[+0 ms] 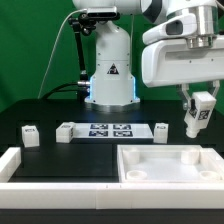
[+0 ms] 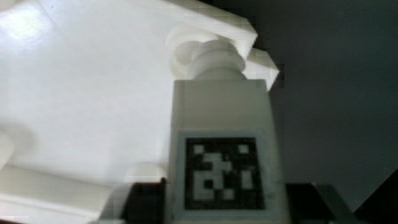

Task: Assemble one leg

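Gripper (image 1: 198,104) points down, slightly tilted, pinching the leg (image 1: 197,120) at a tilt over the tray (image 1: 170,150) corner.

Beneath me the black tabletop (image 1: 40,115) carries the marker board (image 1: 108,130) and a white rimmed tray (image 1: 150,149), seemingly corner-holed.

legs: four on show, one leg (image 1: 29,134) at the exterior view's left, a second (image 1: 66,131), a third (image 1: 161,130), and the fourth (image 1: 196,122) clamped in the gripper (image 1: 198,104)
tray (image 1: 175,168): just the one
marker board (image 1: 108,130): one
white border rail (image 1: 14,165): one
arm (image 1: 108,60): one
gripper: one, two fingers
wrist view: one leg, one tray
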You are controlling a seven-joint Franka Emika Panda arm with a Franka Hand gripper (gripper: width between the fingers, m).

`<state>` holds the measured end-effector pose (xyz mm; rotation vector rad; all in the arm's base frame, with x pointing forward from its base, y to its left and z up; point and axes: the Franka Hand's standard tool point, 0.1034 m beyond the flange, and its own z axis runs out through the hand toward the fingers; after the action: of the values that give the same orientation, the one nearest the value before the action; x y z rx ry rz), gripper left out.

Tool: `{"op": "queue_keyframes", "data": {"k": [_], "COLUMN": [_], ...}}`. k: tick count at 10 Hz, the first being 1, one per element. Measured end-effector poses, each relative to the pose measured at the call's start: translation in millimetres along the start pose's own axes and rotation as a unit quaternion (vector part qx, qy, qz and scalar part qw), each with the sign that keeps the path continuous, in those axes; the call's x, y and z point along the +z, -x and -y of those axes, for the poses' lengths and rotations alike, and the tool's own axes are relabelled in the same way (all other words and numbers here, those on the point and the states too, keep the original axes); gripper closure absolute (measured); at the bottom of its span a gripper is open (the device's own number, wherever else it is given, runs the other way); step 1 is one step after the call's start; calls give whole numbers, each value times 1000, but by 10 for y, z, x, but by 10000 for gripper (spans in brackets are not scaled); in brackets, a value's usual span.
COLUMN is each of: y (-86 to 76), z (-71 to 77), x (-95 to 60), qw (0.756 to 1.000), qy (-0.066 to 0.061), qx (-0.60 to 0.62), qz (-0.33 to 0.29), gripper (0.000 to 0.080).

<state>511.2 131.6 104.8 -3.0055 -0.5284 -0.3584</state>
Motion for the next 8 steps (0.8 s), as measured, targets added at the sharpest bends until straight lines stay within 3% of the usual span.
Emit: {"op": "queue_keyframes", "data": {"k": [3, 6, 8], "y": [-269, -579, -595], "z": [-105, -265, -315], "x": [5, 155, 210], "qw": [1000, 999, 998], "qy": [0, -1, 5], "qx": [-15, -33, -40], "qz": [-6, -23, -49], "gripper": [509, 509, 509]}}
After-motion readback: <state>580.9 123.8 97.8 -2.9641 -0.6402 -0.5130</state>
